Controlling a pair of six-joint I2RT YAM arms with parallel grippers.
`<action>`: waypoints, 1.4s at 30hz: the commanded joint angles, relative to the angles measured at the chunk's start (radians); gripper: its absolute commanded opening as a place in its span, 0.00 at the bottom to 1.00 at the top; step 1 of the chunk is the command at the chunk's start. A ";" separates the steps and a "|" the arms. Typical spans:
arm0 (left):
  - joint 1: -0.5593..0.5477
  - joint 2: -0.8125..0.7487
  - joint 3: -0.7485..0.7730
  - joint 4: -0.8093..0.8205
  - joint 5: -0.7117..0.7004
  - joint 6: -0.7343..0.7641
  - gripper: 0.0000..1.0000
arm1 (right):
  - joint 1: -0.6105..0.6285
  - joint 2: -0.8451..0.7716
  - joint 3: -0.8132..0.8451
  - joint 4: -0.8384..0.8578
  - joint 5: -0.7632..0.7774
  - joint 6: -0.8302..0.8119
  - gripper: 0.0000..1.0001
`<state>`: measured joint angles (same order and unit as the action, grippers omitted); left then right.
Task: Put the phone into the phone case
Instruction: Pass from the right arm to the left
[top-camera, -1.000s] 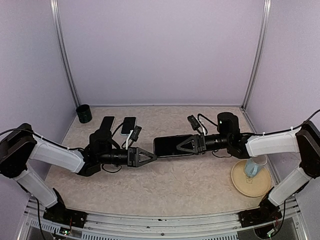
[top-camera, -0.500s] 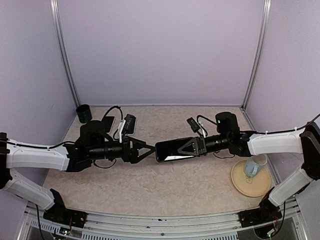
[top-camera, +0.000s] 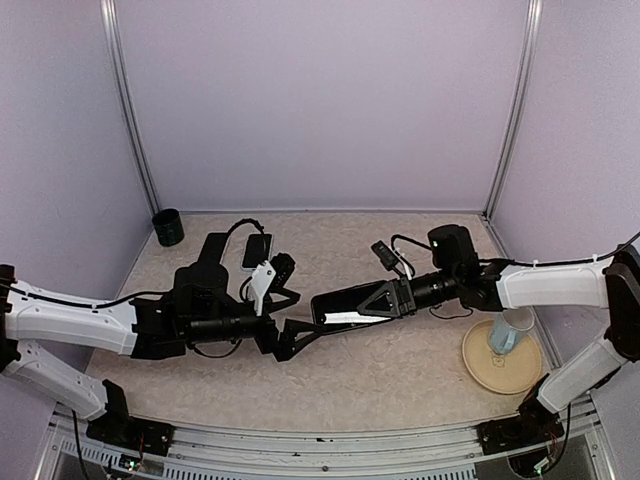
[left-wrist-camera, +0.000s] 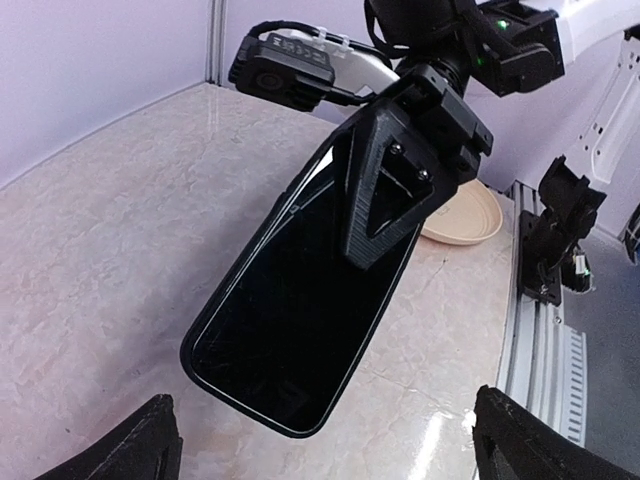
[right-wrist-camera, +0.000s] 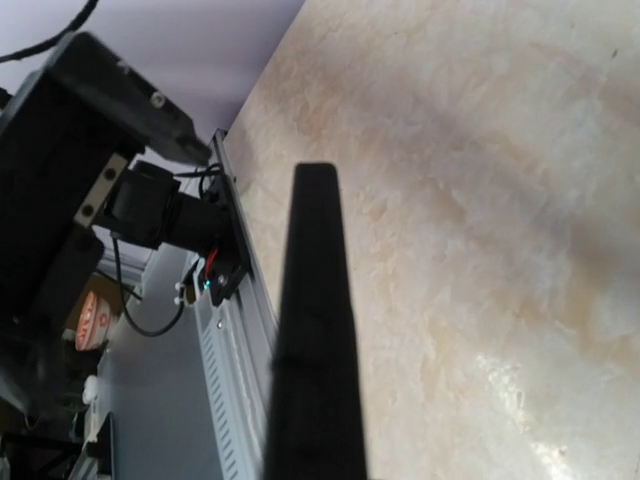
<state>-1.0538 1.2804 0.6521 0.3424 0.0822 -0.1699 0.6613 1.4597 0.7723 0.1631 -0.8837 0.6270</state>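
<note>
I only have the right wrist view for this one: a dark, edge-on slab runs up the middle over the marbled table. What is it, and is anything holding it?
Observer: It is a black phone, clamped by the right gripper.
Reviewer: Where is the left gripper?
Observer: The left gripper faces the phone's free end with its jaws wide open, not touching it.
Reviewer: Is anything else lying on the table?
Observer: At the back left, a flat black item lies beside a light-rimmed phone.
</note>
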 joint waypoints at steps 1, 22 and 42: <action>-0.046 0.028 0.042 -0.023 -0.113 0.164 0.99 | 0.021 -0.034 0.056 -0.035 -0.054 -0.051 0.00; -0.142 0.232 0.167 -0.015 -0.155 0.528 0.99 | 0.081 -0.038 0.091 -0.131 -0.053 -0.101 0.00; -0.195 0.359 0.259 -0.006 -0.276 0.590 0.99 | 0.107 0.014 0.120 -0.114 -0.052 -0.087 0.00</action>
<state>-1.2320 1.6135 0.8818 0.3138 -0.1596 0.4057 0.7528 1.4704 0.8463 -0.0048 -0.9039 0.5426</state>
